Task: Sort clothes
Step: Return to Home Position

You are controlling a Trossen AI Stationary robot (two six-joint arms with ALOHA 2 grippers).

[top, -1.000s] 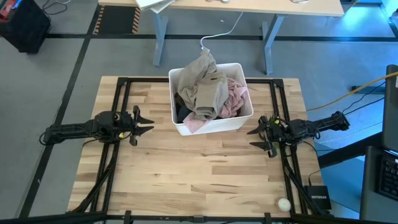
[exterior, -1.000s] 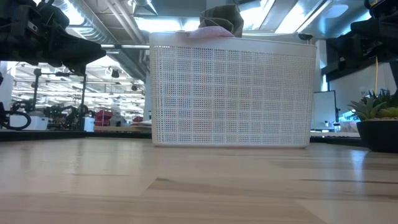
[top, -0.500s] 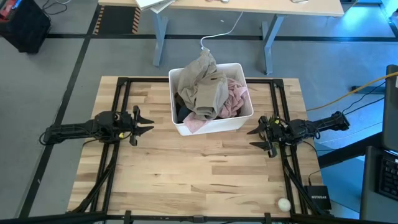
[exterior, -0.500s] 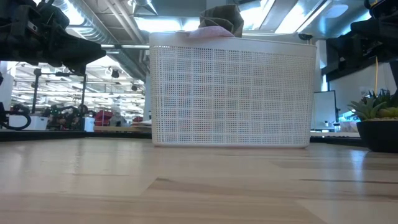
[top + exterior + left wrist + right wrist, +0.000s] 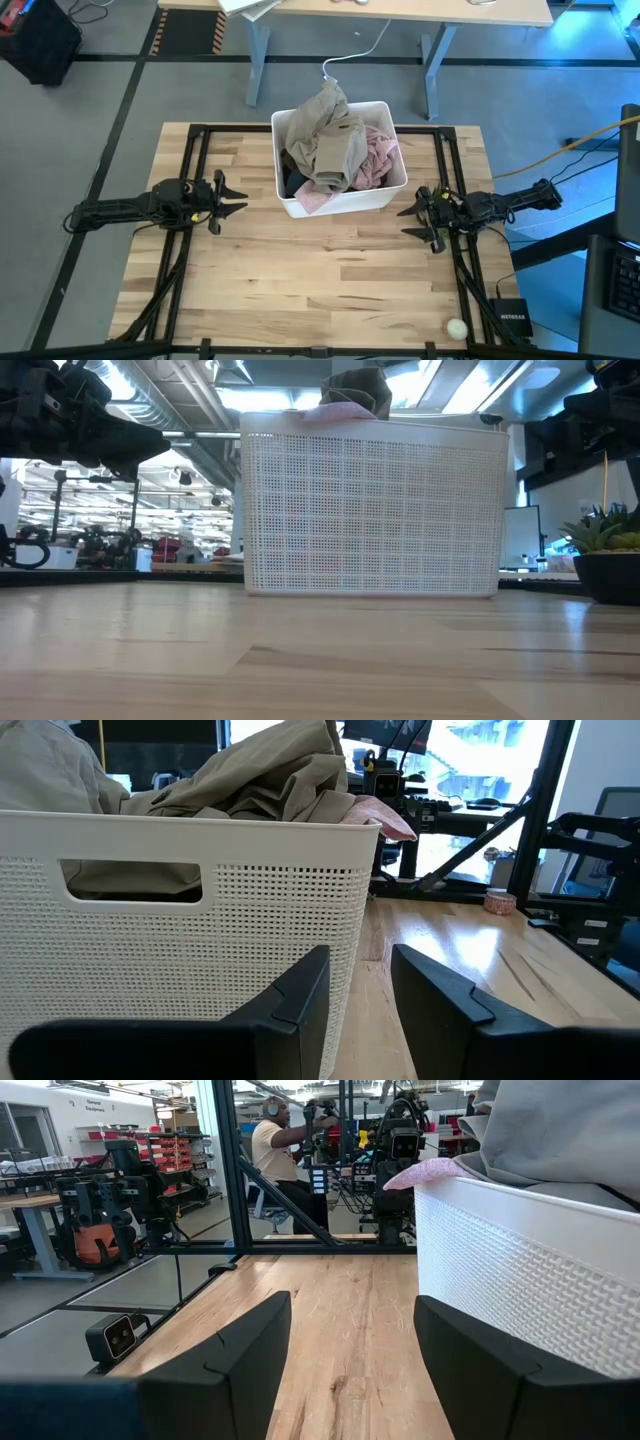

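High view: clothes heaped in white bin at table's far middle, rumpled, spilling over rim. Khaki-beige garment on top, draped high and creased; pale pink garment bunched toward right side, one corner over front rim; black garment just visible low at left. Left gripper left of bin, fingers spread, holding nothing. Right gripper right of bin, fingers likewise spread, empty. Both apart from bin.

Pale wooden table with smooth, faintly glossy planks; white perforated plastic bin, matt; soft creased cloth clothes; matt dark plastic fingers.
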